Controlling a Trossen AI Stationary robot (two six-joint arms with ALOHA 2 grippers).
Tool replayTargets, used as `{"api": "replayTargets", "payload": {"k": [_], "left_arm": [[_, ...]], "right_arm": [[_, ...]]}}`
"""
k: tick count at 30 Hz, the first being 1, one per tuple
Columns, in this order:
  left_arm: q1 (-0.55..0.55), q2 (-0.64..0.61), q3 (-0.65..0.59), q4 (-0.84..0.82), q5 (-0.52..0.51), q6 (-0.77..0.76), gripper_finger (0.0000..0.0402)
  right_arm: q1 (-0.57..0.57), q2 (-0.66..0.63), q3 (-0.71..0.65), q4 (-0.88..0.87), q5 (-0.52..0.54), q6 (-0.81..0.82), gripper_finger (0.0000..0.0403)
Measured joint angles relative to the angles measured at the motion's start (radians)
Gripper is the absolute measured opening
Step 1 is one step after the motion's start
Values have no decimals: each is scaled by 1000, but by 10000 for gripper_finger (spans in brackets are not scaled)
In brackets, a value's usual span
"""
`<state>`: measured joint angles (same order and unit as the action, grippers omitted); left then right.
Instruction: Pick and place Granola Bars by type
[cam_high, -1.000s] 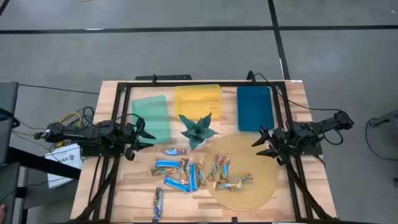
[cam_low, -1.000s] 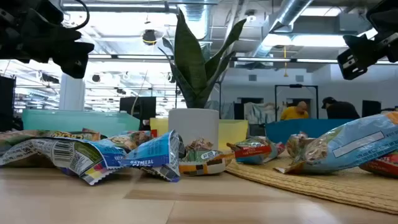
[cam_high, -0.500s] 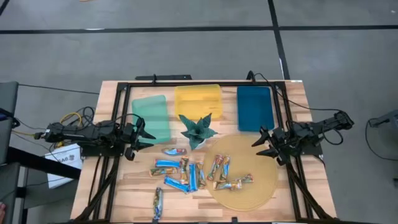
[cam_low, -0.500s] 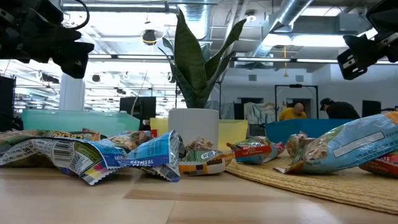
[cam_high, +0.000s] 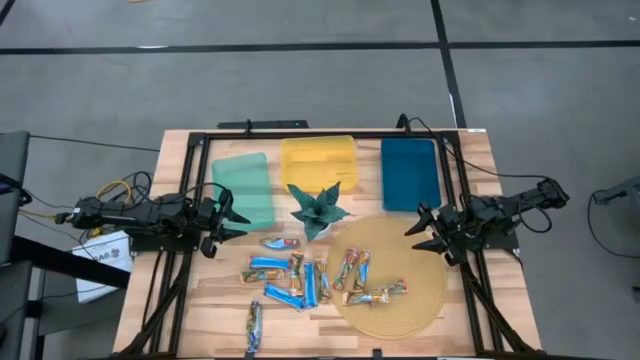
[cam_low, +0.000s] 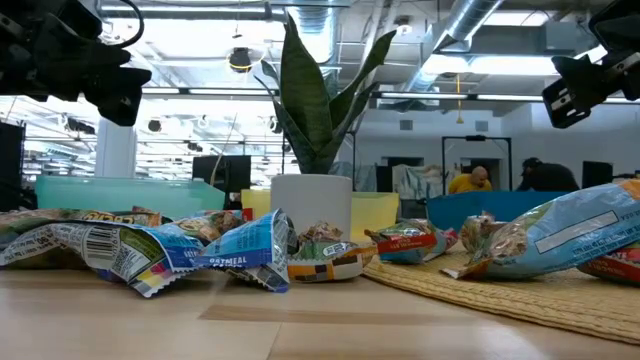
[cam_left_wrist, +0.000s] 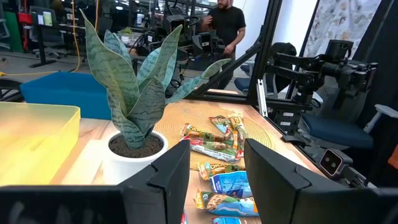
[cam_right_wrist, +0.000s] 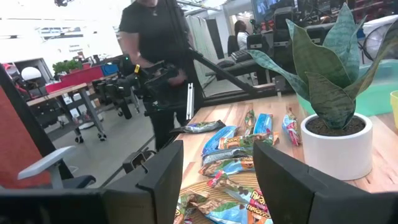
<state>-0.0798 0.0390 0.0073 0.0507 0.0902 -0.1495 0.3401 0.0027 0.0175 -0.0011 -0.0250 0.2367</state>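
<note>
**Q:** High view question: why is nothing sorted yet? The Granola Bars (cam_high: 310, 280) are piled mid-table, some on the bare wood, some on the round woven mat (cam_high: 420, 300), one stray near the front edge.

**A:** Looks to me like a start pose. The left gripper (cam_high: 232, 215) hangs by the green tray (cam_high: 243, 185), fingers apart and holding nothing. The right gripper (cam_high: 425, 232) is over the far edge of the mat beside the blue tray (cam_high: 409, 172), also spread and empty. Both are parked at the sides, I'd guess to keep the pile in clear sight.

**Q:** And the trays?

**A:** Green, the yellow tray (cam_high: 318, 160) and blue sit along the back, presumably one per type. The potted plant (cam_high: 318, 210) stands right between trays and bars, so reaches probably have to go around it.
</note>
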Motion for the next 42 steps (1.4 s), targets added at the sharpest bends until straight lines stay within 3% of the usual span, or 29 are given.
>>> {"api": "replayTargets", "payload": {"k": [28, 34, 42], "left_arm": [[0, 0, 0, 0, 0, -6, 144], [0, 0, 10, -7, 62, -301, 144], [0, 0, 36, 4, 168, -287, 144]], "right_arm": [[0, 0, 0, 0, 0, 0, 189], [0, 0, 0, 0, 0, 0, 189], [0, 0, 0, 0, 0, 0, 189]]}}
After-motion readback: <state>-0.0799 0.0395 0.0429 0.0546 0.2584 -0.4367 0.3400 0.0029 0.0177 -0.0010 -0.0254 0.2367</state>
